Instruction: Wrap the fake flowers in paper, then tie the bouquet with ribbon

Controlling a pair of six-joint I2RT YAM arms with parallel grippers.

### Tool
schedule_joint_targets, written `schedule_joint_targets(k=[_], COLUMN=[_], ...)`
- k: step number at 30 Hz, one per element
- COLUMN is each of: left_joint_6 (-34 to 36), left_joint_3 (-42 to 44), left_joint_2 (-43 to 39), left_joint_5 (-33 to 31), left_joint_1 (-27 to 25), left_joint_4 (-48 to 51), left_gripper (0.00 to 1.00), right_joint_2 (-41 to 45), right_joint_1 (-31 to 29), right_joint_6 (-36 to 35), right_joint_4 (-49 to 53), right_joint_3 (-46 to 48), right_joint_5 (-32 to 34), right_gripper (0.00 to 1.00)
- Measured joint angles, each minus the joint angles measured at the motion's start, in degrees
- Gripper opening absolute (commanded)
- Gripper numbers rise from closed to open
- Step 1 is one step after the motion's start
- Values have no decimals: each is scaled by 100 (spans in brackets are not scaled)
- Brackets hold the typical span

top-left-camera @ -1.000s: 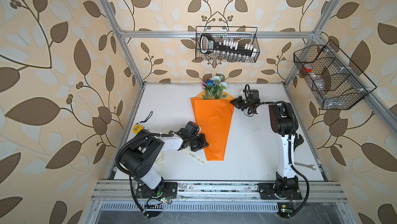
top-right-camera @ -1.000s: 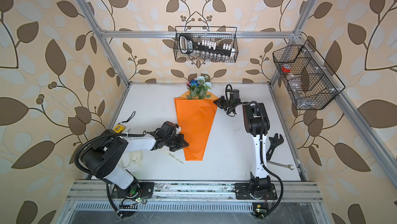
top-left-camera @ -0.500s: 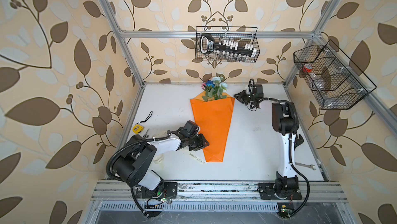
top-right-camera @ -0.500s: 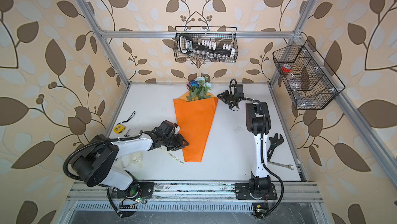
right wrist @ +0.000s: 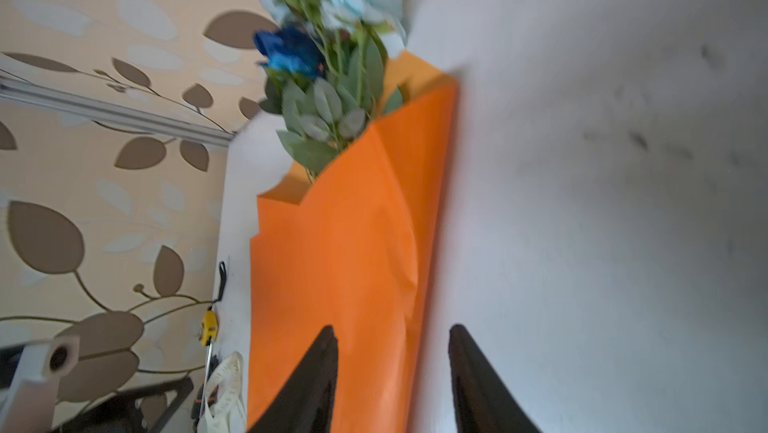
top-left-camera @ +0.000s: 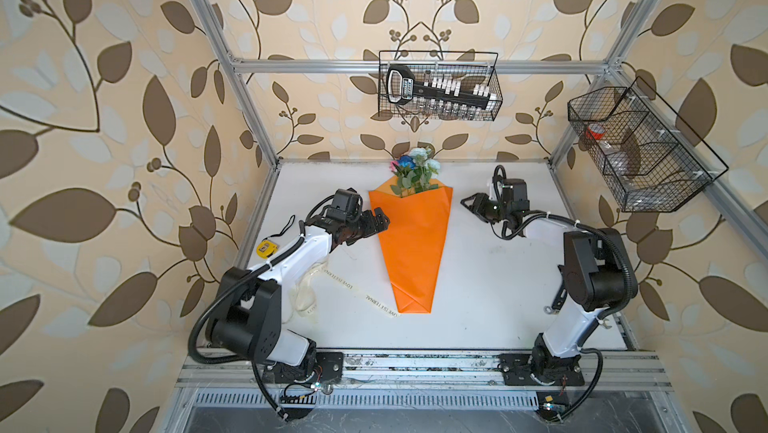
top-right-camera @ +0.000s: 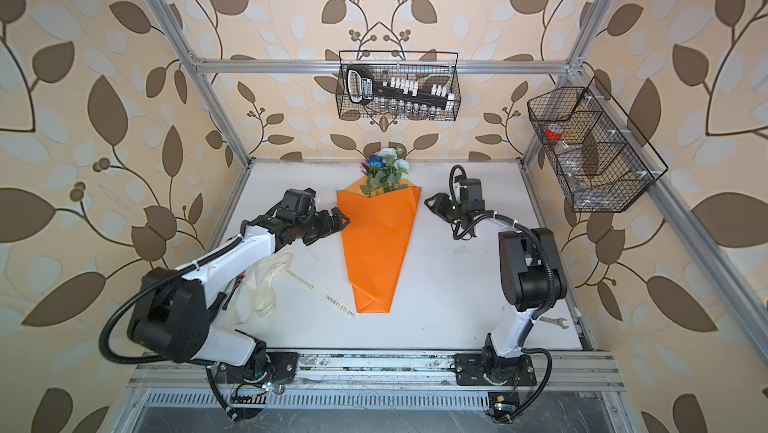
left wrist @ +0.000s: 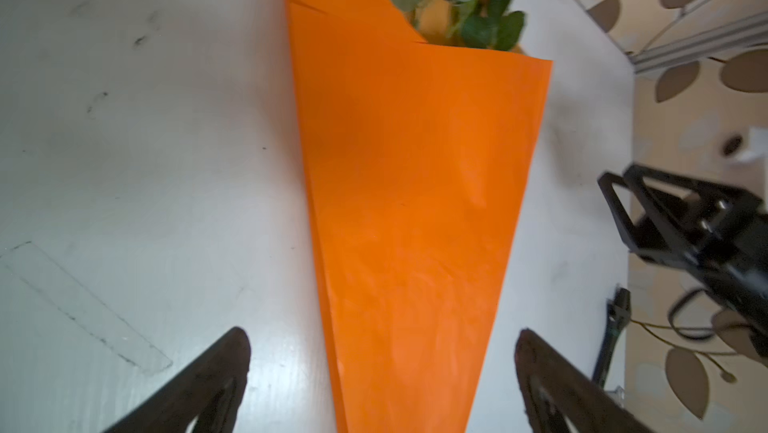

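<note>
bouquet of fake flowers (top-left-camera: 411, 244) lay mid-table on white table (top-left-camera: 490, 285), blooms toward rear wall, orange cone tip toward front; place same as a second before. left gripper (top-left-camera: 380, 221) had moved from cone's lower left edge up to its upper left edge; jaws, clenched before, now spread wide, gripping nothing. right gripper (top-left-camera: 469, 204) had drawn back from cone's upper right corner, stood clear of it, jaws parted, empty. cream ribbon (top-left-camera: 345, 285) lay left of cone tip.
</note>
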State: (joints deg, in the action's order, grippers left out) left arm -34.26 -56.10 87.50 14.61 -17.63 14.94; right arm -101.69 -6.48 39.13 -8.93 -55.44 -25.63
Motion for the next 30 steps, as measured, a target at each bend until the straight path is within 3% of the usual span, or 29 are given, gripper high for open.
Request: schedule_joint_targets(k=[5, 13, 16, 21, 24, 30], left_joint_6=[166, 302, 293, 310, 295, 269], left_joint_3=[-118, -542, -691, -977, -1178, -1482], left_joint_2=[929, 1606, 1810, 2236, 2459, 2811], left_joint_5=[81, 328, 334, 271, 315, 623], left_joint_1=[9, 11, 11, 11, 11, -111], left_joint_4=[11, -179, -254, -404, -514, -925], left_gripper=[99, 68, 48, 3, 0, 0], right_joint_2=[81, -442, -949, -1663, -1801, -1801], right_joint_1=[-468, -634, -688, -776, -699, -260], right_joint_6=[66, 315, 385, 369, 273, 39], right_joint_4=[-4, -671, -881, -745, -509, -190], right_joint_3=[588, 527, 133, -774, -1056, -1154], right_joint_5=[81, -114, -317, -345, -269, -350], right_gripper=[50, 50, 45, 9, 1, 0])
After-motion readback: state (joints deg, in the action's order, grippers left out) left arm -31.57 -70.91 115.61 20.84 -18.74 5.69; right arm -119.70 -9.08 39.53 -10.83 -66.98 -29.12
